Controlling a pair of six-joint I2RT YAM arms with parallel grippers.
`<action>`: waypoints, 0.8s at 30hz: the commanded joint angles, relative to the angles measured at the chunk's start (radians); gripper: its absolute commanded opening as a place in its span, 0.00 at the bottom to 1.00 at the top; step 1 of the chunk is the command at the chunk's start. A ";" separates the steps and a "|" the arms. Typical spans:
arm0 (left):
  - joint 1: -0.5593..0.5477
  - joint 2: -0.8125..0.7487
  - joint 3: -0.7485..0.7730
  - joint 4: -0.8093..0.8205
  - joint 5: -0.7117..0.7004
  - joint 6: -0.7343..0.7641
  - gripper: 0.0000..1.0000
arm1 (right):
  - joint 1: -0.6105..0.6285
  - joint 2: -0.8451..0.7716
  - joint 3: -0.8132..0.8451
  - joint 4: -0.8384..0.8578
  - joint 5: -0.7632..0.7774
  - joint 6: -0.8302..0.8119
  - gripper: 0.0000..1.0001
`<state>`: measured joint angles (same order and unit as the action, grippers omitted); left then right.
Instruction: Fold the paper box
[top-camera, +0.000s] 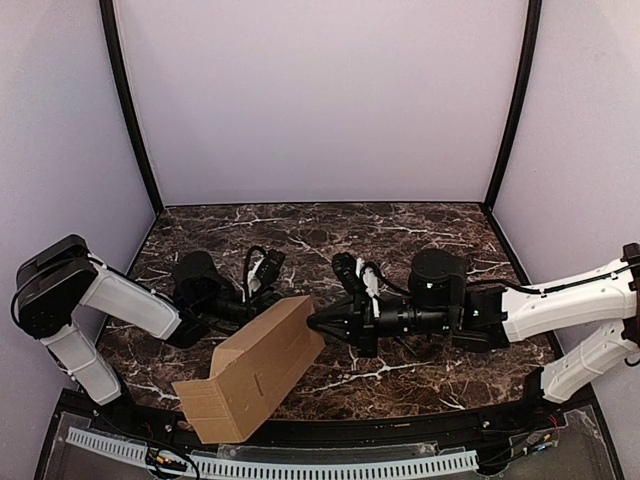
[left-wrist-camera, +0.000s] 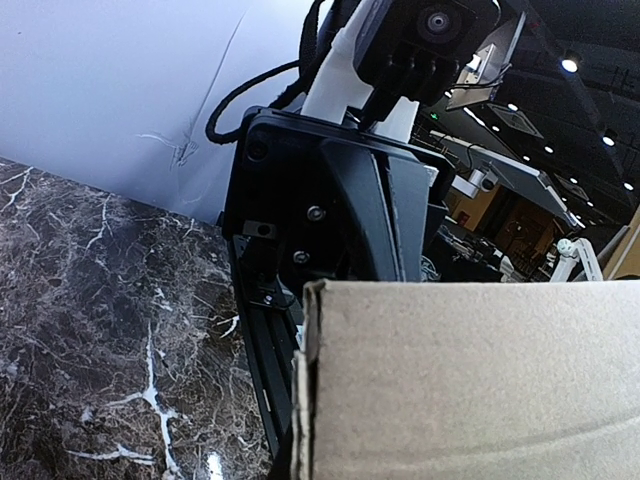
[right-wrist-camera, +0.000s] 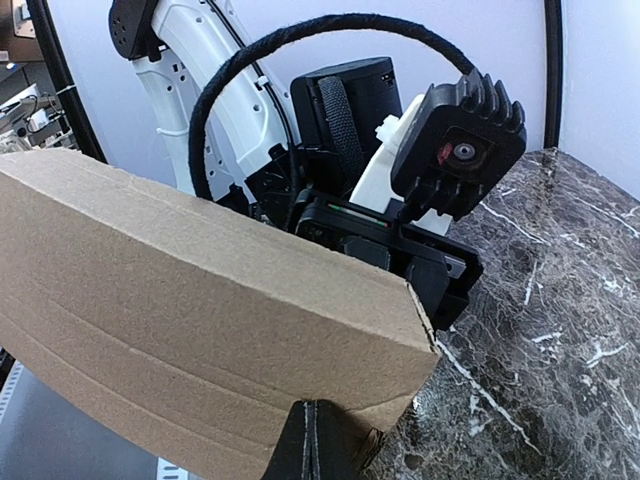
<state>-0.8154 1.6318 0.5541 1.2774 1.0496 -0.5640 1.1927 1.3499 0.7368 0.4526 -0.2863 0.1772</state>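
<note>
Paper box (top-camera: 255, 370) is held up slantwise above the table's (top-camera: 420, 240) near edge, a long part-formed sleeve. Risk, as I judge it: thin board may buckle off-crease or the sleeve may swing in the grip if the clenched right gripper (top-camera: 318, 322), tips against the far end, pushes harder. Left gripper (top-camera: 252, 312) is nearly shut, seemingly pinching a box wall; that hold could slip. Board is matte brown and fibrous with parallel score lines and a ragged cut corner.
</note>
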 joint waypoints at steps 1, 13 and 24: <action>-0.040 -0.060 0.032 0.347 -0.063 -0.019 0.00 | 0.028 0.070 0.030 -0.020 -0.028 0.011 0.00; -0.041 -0.061 -0.015 0.186 -0.128 0.118 0.00 | 0.027 -0.060 -0.005 -0.171 0.175 -0.035 0.00; -0.040 -0.073 -0.047 -0.085 -0.273 0.352 0.00 | 0.015 -0.233 -0.058 -0.372 0.461 -0.061 0.00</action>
<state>-0.8513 1.5814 0.5323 1.2751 0.8600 -0.3202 1.2106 1.1801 0.7055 0.1699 0.0338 0.1307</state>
